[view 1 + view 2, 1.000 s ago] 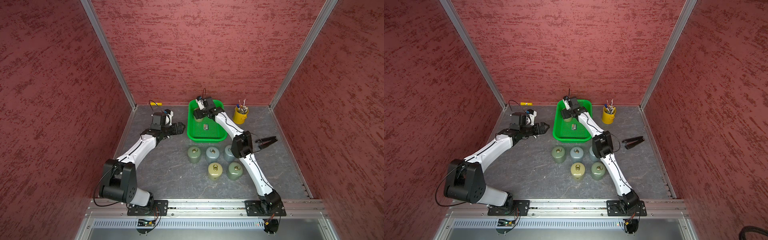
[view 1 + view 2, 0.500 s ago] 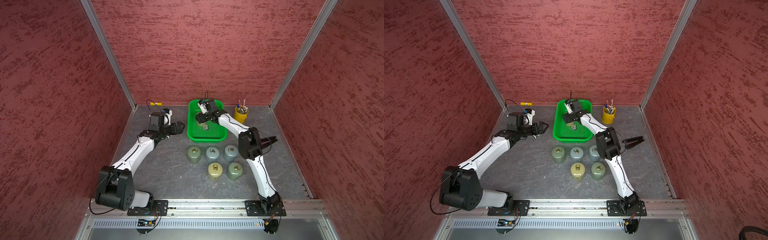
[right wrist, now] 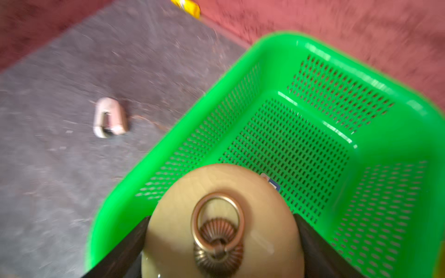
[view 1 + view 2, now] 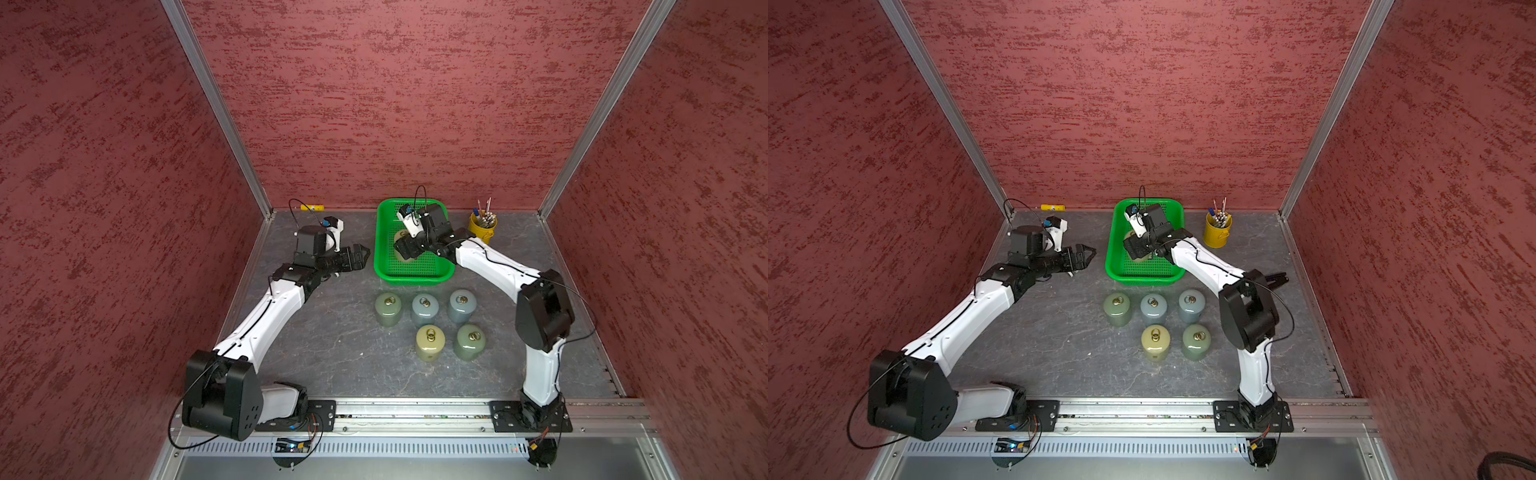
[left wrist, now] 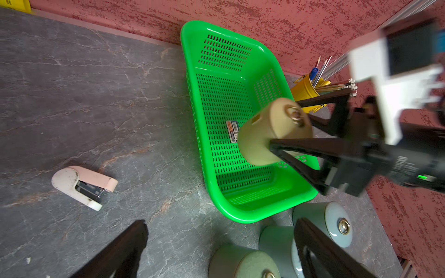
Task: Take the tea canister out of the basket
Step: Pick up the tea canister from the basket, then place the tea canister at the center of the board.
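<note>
Right wrist view: the beige round ceramic tea canister [image 3: 168, 216], brass ring on its lid, is clamped between my right gripper's [image 3: 221, 231] two black fingers, one on each side of its body. It's off the mesh floor, tilted, hanging over the inside of the bright green perforated plastic basket [image 5: 243, 211], not yet past the rim.

A second ago I was down at the far end of that basket. Now my wrist has come back toward the middle and my right elbow has swung out to the right.

My left gripper [image 5: 220, 223] hovers just beside the basket's left wall, fingers spread wide, holding nothing, about where it was.

Five glazed green, blue-grey and yellow lidded jars [image 4: 424, 309] stand on the grey marbled table [image 4: 332, 353] in front of the basket. The small yellow bucket of pens [image 4: 482, 228] sits near its far right corner. A pink stapler [image 5: 84, 185] lies to the basket's left.
</note>
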Controlling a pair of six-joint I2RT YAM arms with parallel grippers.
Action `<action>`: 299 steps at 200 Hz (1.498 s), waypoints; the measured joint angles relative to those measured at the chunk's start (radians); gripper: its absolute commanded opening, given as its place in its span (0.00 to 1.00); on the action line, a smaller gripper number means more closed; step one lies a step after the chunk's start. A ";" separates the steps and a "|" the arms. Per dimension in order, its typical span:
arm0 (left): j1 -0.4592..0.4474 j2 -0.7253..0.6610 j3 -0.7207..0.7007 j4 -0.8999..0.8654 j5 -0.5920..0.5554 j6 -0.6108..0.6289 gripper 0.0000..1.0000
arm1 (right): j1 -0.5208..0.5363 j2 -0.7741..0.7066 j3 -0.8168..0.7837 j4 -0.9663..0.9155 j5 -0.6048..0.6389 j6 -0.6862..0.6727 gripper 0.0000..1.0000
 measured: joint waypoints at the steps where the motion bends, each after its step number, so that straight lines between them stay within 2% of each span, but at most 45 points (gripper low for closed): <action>1: 0.000 0.000 0.000 0.000 0.000 0.000 0.99 | 0.001 -0.005 -0.002 0.000 0.000 0.000 0.00; 46: -0.011 -0.014 0.000 -0.033 -0.010 0.000 0.99 | 0.109 -0.285 -0.135 -0.004 0.009 -0.030 0.00; 84: -0.014 -0.039 0.000 -0.050 -0.027 0.001 0.99 | 0.208 -0.501 -0.352 -0.001 -0.019 -0.012 0.00; 137: -0.016 -0.046 0.000 -0.068 -0.047 -0.012 0.99 | 0.341 -0.674 -0.641 0.012 -0.031 0.087 0.00; 199: -0.016 -0.046 0.000 -0.081 -0.049 -0.034 0.99 | 0.486 -0.661 -0.779 0.149 -0.005 0.213 0.00; 238: -0.016 -0.046 0.000 -0.081 -0.052 -0.034 1.00 | 0.540 -0.537 -0.805 0.230 0.060 0.246 0.00; 299: -0.016 -0.046 -0.004 -0.080 -0.063 -0.030 1.00 | 0.570 -0.403 -0.807 0.318 0.143 0.260 0.00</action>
